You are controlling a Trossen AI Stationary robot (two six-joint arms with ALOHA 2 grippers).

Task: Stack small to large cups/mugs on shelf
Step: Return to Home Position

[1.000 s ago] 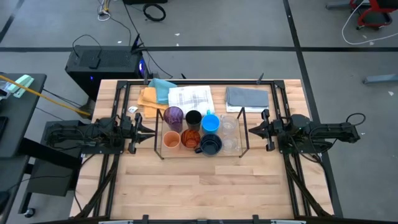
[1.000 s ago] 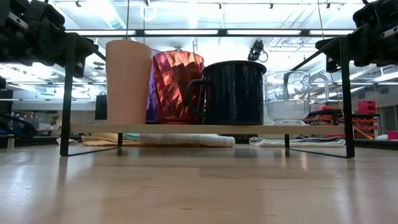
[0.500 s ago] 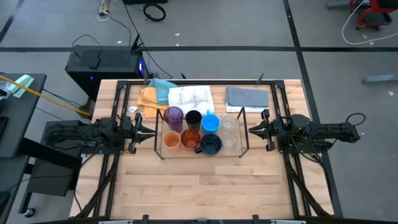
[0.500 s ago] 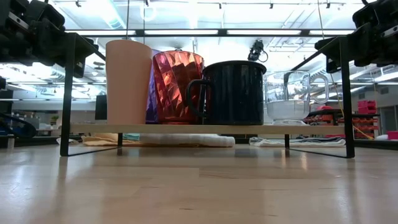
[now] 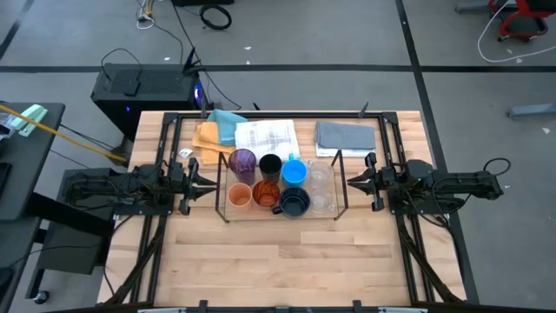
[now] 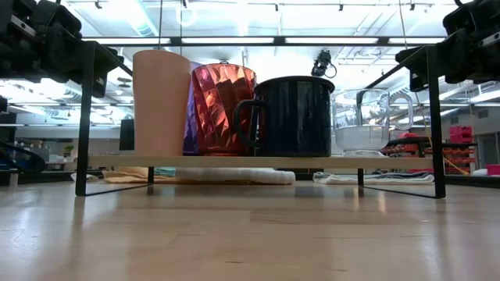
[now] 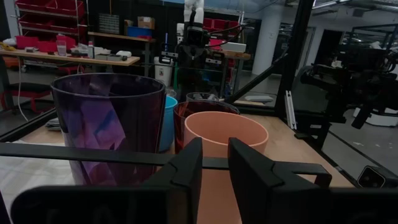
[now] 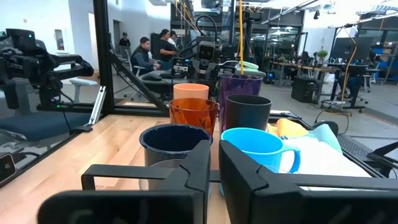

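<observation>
We count eight vessels, and all of them stand on the shelf (image 6: pixel 375 161); none sits on the table around it. Along the shelf's back edge run the purple cup (image 5: pixel 242 162), the black cup (image 5: pixel 270 165), the bright blue cup (image 5: pixel 294 172) and the clear glass (image 5: pixel 320 176). Along its front edge stand the pale orange cup (image 5: pixel 240 196), the orange glass (image 5: pixel 266 192), the navy mug (image 5: pixel 296 203) and another clear glass.

We judge the placing finished. Whether the rows truly run small to large we cannot confirm from these views.

The left gripper (image 5: pixel 201 180) hangs just off the shelf's left end. It shows a narrow gap between its fingers and holds nothing. The right gripper (image 5: pixel 353 182) hangs just off the shelf's right end with its fingers all but together, also empty. We think all that is left is for the arms to settle at rest.
</observation>
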